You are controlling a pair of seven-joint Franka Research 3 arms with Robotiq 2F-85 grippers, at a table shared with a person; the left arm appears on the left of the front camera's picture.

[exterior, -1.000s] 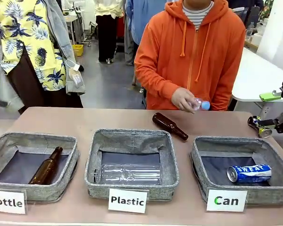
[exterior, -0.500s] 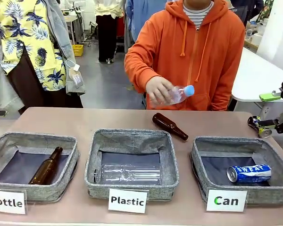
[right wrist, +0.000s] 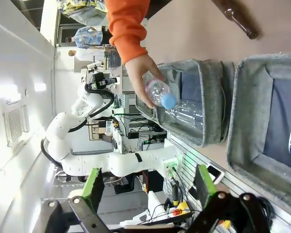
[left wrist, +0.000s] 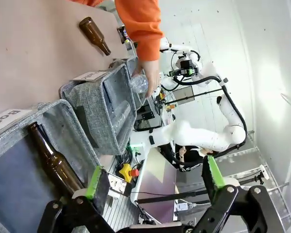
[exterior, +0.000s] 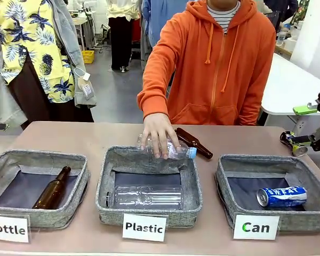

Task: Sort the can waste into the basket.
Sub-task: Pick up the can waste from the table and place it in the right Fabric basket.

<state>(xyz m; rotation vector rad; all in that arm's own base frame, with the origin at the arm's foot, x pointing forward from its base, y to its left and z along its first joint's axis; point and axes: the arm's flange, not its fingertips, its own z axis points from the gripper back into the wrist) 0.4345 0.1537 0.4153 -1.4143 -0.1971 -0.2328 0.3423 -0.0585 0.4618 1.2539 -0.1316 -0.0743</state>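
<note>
**One can in the basket, one on the bench, both tools open and empty**

At the far left, the left tool [left wrist: 154, 177] hung with its green-padded fingers spread wide and nothing between them. Below it on the bench [exterior: 69, 138] stood the grey basket signed "Bottle" [exterior: 21, 158], with a brown glass bottle [exterior: 52, 188] lying slantwise inside on the dark lining.

In the middle sat the basket signed "Plastic" [exterior: 109, 213], and a clear plastic bottle [exterior: 146, 196] lay on its side in it. A person in an orange hooded top reached across from the far side. Their hand [exterior: 159, 132] gripped a small clear bottle with a blue cap [exterior: 180, 152], held at the far rim of that middle basket, cap pointing right. Just behind the hand, a second brown bottle [exterior: 194, 143] lay on the bare bench, neck towards the right-hand basket.

To the right stood the basket signed "Can" [exterior: 223, 181]. The blue-and-white "SWEAT" can [exterior: 281, 196] lay on its side inside it, near the right wall. The dark can [exterior: 289, 141] was outside, on the bench beyond the basket's far right corner. A black finger of the right arm lay close to it; I could not tell whether they touched.

The right tool [right wrist: 148, 180] also stood fully open, holding nothing.
</note>
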